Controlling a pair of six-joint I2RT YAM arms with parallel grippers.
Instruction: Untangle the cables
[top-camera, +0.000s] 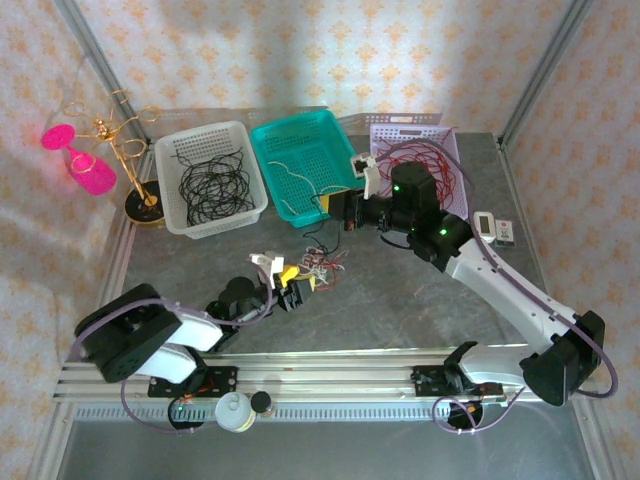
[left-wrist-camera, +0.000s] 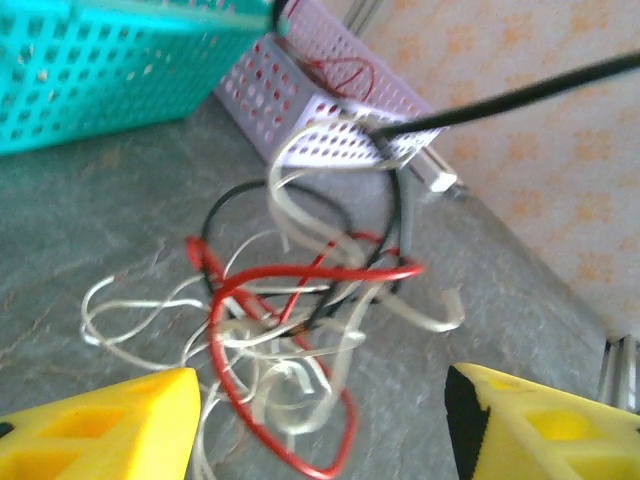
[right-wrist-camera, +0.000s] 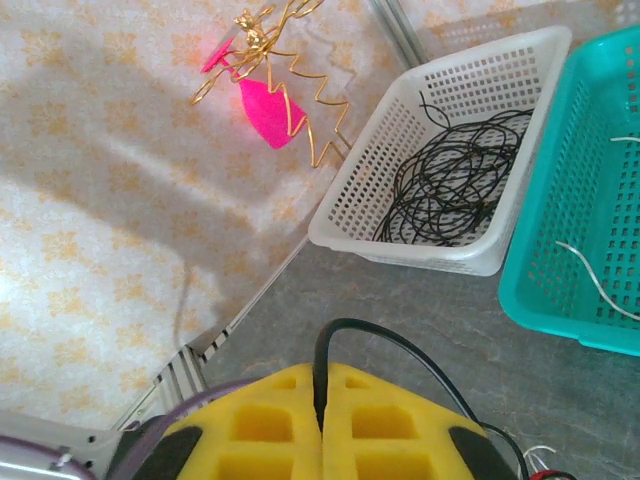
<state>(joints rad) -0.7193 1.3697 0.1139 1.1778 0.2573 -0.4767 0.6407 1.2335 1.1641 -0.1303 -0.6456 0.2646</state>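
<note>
The left gripper (left-wrist-camera: 322, 410) is standing partly open just before the clump of cables (left-wrist-camera: 300, 310), which is lying on the desk (left-wrist-camera: 90, 200). To the right, the right gripper (right-wrist-camera: 322, 400) is pinching a black cable (right-wrist-camera: 350, 335) that seems to be running slack out of the clump. As nothing is holding the clump down, a pull is risking to drag it whole or to tighten the knot

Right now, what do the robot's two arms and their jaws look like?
Both the left arm and right arm are chunky black joints linked by white shells, with thin lilac hoses looping along them. Small green lights glow on the right arm. Each ends in jaws faced with bright yellow pads moulded with square hollows.
</note>
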